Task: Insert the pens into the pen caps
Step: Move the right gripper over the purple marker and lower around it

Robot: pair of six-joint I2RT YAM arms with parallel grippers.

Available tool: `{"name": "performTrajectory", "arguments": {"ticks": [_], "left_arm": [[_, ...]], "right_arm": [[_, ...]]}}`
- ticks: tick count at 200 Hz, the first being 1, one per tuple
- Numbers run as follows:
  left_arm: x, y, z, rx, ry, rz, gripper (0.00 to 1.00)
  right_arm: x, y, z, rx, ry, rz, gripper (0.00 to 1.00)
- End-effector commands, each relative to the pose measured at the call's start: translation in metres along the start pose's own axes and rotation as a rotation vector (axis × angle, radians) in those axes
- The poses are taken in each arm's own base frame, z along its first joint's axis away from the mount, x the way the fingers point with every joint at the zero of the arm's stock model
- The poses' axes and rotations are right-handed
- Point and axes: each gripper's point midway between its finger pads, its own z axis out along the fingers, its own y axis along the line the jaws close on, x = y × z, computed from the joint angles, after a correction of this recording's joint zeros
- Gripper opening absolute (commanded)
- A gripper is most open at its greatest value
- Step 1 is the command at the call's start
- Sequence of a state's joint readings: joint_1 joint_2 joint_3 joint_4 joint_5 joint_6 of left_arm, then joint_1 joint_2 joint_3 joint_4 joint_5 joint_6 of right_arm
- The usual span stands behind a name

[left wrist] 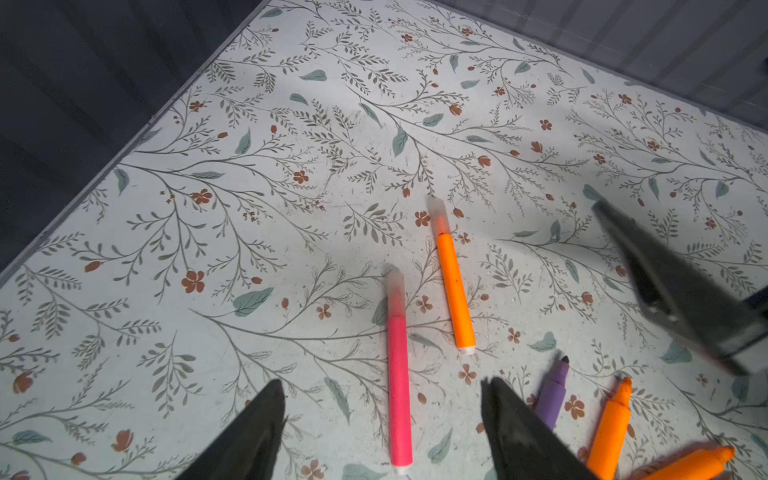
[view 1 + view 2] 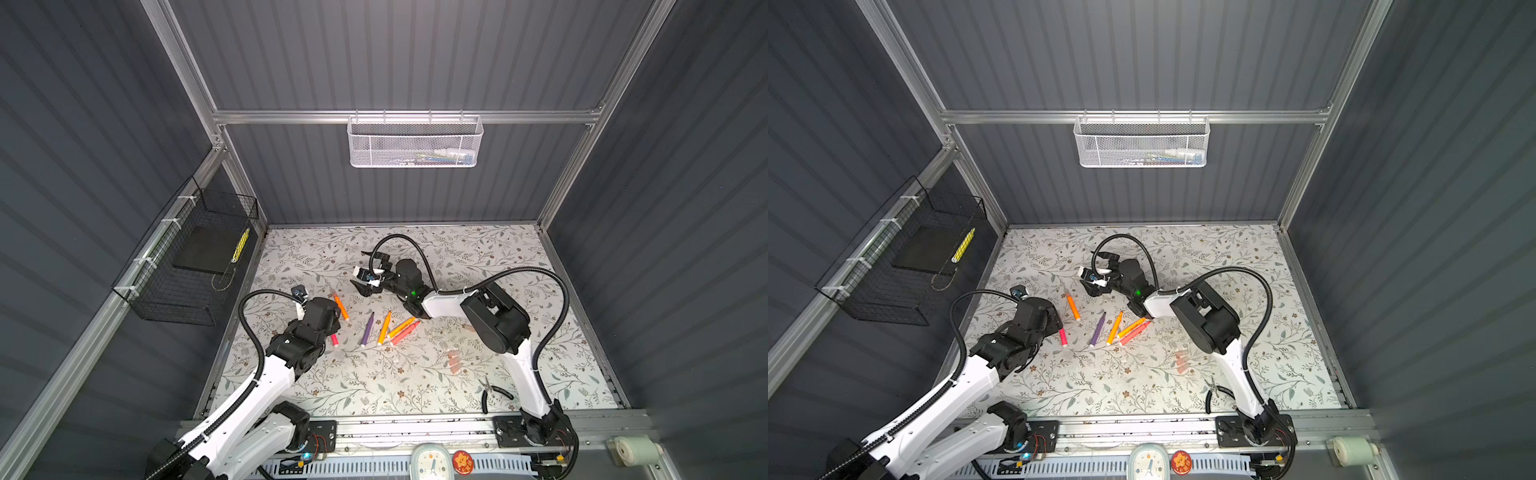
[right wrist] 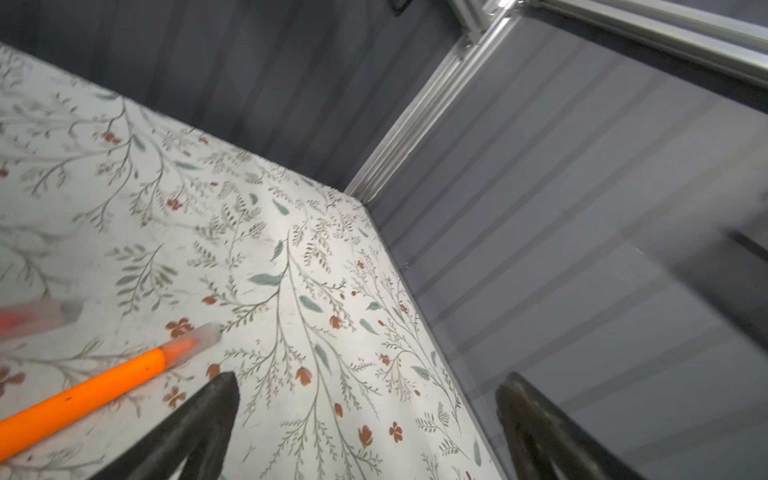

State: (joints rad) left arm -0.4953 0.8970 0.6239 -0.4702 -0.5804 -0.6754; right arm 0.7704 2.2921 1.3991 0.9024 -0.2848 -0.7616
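The floral worktop (image 2: 415, 386) carries everything. The left arm (image 2: 266, 382) reaches in from the front left corner, elbow bent and wrist pitched down, so the left gripper (image 1: 384, 384) hangs over the worktop's left side. Its jaws stand well apart and grip nothing; they straddle the pink pen (image 1: 399, 374), which lies flat with a cap already over its tip. The right arm (image 2: 525, 374) rises from the front right corner, folds at the elbow and stretches toward the middle of the back edge. There the right gripper (image 3: 370, 378) is spread wide and empty, turned on its side above bare surface. Just beside the pink pen lies a capped orange pen (image 1: 453, 286); both were probably laid apart from the rest as finished. Four uncapped pens (image 2: 384, 327) lie fanned at the centre. The loose pen caps (image 2: 454, 358) sit right of centre, presumably within the right gripper's reach for the next pairing.
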Motion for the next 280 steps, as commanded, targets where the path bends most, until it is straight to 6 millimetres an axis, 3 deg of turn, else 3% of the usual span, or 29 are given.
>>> {"name": "performTrajectory", "arguments": {"ticks": [1,29,49,78,105,116,134,148,170,204,225,249,280], "left_arm": [[-0.002,0.018,-0.008,-0.058,-0.017,-0.023,0.77],[-0.006,0.019,-0.017,-0.038,-0.025,-0.036,0.77],[-0.007,0.017,-0.019,-0.024,-0.021,-0.038,0.77],[-0.008,0.012,-0.022,0.013,-0.014,-0.044,0.77],[-0.009,0.008,-0.028,0.041,0.0,-0.035,0.76],[-0.01,0.007,-0.029,0.045,0.004,-0.033,0.76],[-0.007,0.005,-0.029,0.061,0.011,-0.034,0.75],[-0.005,0.0,-0.029,0.086,0.032,-0.017,0.74],[-0.001,-0.003,-0.029,0.091,0.065,0.006,0.72],[-0.001,-0.004,-0.034,0.116,0.062,0.014,0.72],[0.001,-0.003,-0.031,0.111,0.066,0.027,0.72],[0.006,-0.003,-0.028,0.1,0.089,0.042,0.71],[0.009,0.0,-0.028,0.101,0.085,0.034,0.71]], "right_arm": [[0.006,0.003,0.009,-0.011,-0.008,-0.132,0.99],[-0.012,-0.01,0.008,0.036,-0.081,-0.177,0.99],[-0.044,-0.047,-0.003,0.148,-0.125,-0.115,0.99],[-0.084,-0.098,-0.014,0.163,-0.045,0.163,0.99],[-0.097,-0.131,-0.036,0.372,-0.068,0.316,0.99],[-0.091,-0.149,-0.052,0.53,-0.027,0.424,0.99],[-0.085,-0.149,-0.088,0.673,0.032,0.629,0.99],[-0.08,-0.126,-0.112,0.674,0.096,0.82,0.99],[-0.06,-0.072,-0.138,0.641,0.301,1.143,0.97],[-0.041,0.018,-0.142,0.466,0.719,1.404,0.8],[-0.032,0.066,-0.149,0.374,0.999,1.411,0.67],[-0.03,0.101,-0.15,0.284,1.146,1.406,0.62],[-0.024,0.117,-0.145,0.248,1.209,1.397,0.52]]}}
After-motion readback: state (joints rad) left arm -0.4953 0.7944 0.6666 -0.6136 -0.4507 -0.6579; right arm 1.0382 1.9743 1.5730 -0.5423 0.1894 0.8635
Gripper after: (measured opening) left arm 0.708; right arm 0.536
